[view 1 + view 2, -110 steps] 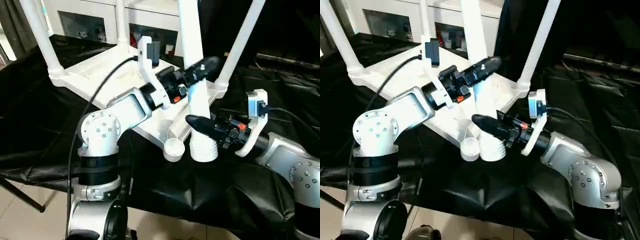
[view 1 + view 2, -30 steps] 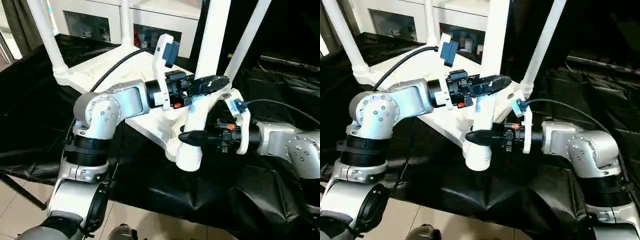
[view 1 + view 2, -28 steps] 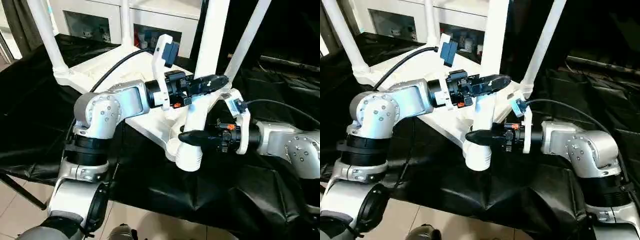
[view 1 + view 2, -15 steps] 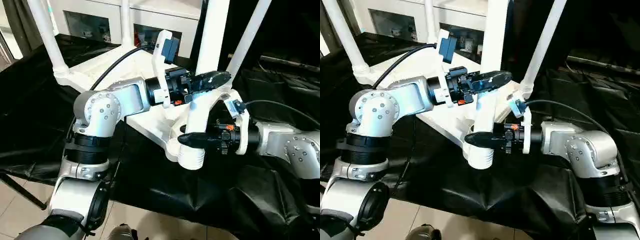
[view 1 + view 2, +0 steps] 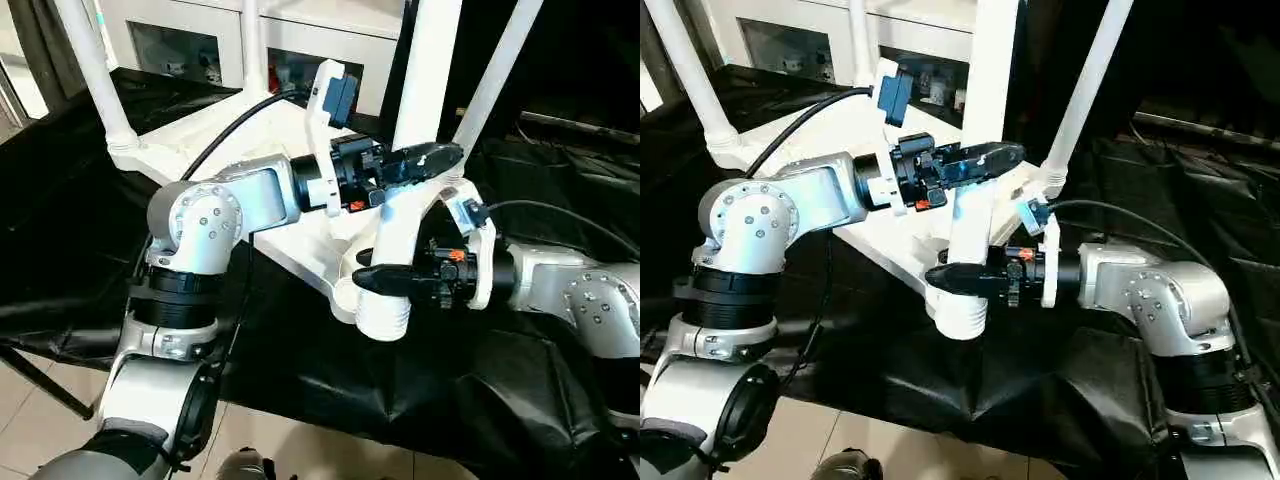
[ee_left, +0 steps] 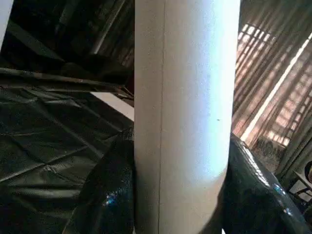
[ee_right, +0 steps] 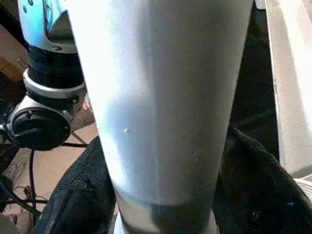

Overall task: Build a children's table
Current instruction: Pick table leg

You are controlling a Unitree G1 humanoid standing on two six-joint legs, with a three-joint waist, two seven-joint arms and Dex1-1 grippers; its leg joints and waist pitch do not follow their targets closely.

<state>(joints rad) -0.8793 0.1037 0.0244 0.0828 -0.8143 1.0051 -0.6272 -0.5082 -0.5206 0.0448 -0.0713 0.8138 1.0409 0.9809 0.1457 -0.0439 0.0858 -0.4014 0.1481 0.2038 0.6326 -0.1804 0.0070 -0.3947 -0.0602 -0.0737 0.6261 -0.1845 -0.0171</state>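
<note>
Black cloth under the upturned tabletop (image 5: 250, 135): fourth leg (image 5: 420, 90) going in.
Left gripper (image 5: 425, 160) pinches it above; right gripper (image 5: 385, 278) straddles it below, grip uncertain. Next: seat it into the socket (image 5: 345, 295).

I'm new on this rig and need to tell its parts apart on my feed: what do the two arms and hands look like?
Both arms are silver metal with rounded, bolted joint housings and black rings at the joints. The left hand and right hand each have two glossy black fingers in front of small orange fittings. A white bracket carries a camera at each wrist, and a black cable runs along the left arm.
</note>
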